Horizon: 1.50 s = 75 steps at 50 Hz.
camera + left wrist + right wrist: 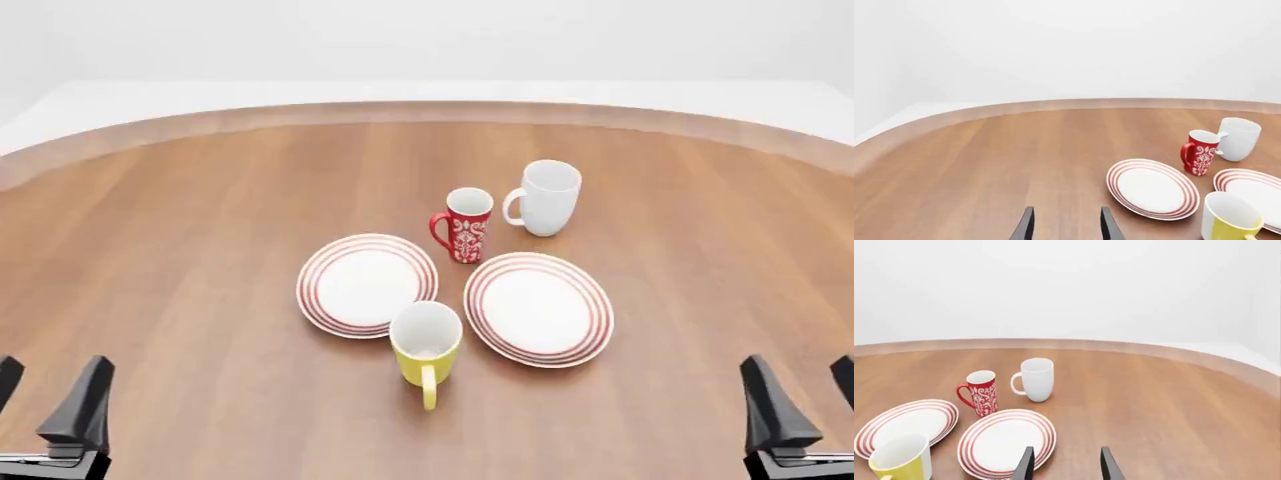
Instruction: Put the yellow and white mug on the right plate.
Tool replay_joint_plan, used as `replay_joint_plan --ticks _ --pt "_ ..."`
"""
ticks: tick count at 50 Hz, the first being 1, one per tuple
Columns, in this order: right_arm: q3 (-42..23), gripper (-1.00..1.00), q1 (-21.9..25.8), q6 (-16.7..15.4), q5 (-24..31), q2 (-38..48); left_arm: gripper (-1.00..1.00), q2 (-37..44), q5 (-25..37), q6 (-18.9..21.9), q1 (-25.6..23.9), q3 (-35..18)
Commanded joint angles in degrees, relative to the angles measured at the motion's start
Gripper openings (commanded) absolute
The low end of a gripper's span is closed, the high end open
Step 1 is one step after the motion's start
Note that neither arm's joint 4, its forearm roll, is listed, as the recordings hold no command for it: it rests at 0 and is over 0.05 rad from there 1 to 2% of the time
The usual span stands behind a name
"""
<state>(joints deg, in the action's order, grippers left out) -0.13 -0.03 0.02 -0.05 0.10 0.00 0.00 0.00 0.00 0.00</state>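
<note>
Task judged unstarted: yellow and white mug (426, 342) is seen upright on tabletop (200, 250) at lower centre, touching right plate (539, 309) or nearly, while left claw (51, 405) and right claw (798, 400) are held released, empty, at bottom corners.

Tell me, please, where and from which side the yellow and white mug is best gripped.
Probably by the rim wall, from above. The yellow and white mug stands upright with its mouth open, so one finger can go inside and one outside. Its handle points toward the arms; pinch on the rim's right side, clear of the left plate. The right gripper is nearer the right plate.
</note>
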Motion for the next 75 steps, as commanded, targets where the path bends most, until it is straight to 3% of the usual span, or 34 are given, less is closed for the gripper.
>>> replay_joint_plan --ticks 1,13,15,17,19,22,26,27,31,32,37,38,46,48,49,51,58,66,70,71,75 --pt "-0.36 1.00 0.02 -0.02 0.01 0.18 1.00 0.00 0.00 0.00 0.00 0.00" --pt "-1.54 1.00 0.07 -0.56 -0.27 2.18 1.00 0.00 0.00 0.00 0.00 0.00" --pt "-1.37 1.00 -2.18 0.42 -7.18 13.67 1.00 0.00 0.00 0.00 0.00 0.00" --pt "-3.52 1.00 1.34 0.23 -1.78 8.56 1.00 0.00 0.00 0.00 0.00 0.00" --pt "-5.22 1.00 2.14 -1.30 -0.37 8.93 1.00 0.00 0.00 0.00 0.00 0.00" --pt "-8.98 1.00 6.20 -1.10 2.99 10.27 1.00 0.00 0.00 0.00 0.00 0.00" --pt "-14.02 1.00 5.25 0.69 4.54 17.53 1.00 0.00 0.00 0.00 0.00 0.00" --pt "-14.57 1.00 8.68 -1.60 5.19 17.67 1.00 0.00 0.00 0.00 0.00 0.00" --pt "-17.21 1.00 9.85 -0.30 6.91 20.11 1.00 0.00 0.00 0.00 0.00 0.00" --pt "-17.73 1.00 10.94 -1.47 7.53 20.24 1.00 0.00 0.00 0.00 0.00 0.00" --pt "-20.82 1.00 15.46 0.69 10.29 23.13 1.00 0.00 0.00 0.00 0.00 0.00" --pt "-22.47 1.00 15.72 3.38 11.39 25.87 1.00 0.00 0.00 0.00 0.00 0.00" --pt "-28.17 1.00 22.81 5.00 14.62 33.29 1.00 0.00 0.00 0.00 0.00 0.00" --pt "-29.64 1.00 23.57 3.89 15.37 35.69 1.00 0.00 0.00 0.00 0.00 0.00" --pt "-30.33 1.00 24.14 5.25 15.67 35.42 1.00 0.00 0.00 0.00 0.00 0.00" --pt "-31.75 1.00 24.51 3.51 16.45 36.89 1.00 0.00 0.00 0.00 0.00 0.00" --pt "-34.86 1.00 26.81 6.51 17.57 40.19 1.00 0.00 0.00 0.00 0.00 0.00" --pt "-39.52 1.00 29.54 7.43 19.32 44.12 1.00 0.00 0.00 0.00 0.00 0.00" --pt "-40.52 1.00 31.06 6.57 19.29 45.16 1.00 0.00 0.00 0.00 0.00 0.00" --pt "-40.91 1.00 33.01 3.13 19.01 45.73 1.00 0.00 0.00 0.00 0.00 0.00" --pt "-40.97 1.00 33.15 3.57 19.08 45.81 1.00 0.00 0.00 0.00 0.00 0.00"
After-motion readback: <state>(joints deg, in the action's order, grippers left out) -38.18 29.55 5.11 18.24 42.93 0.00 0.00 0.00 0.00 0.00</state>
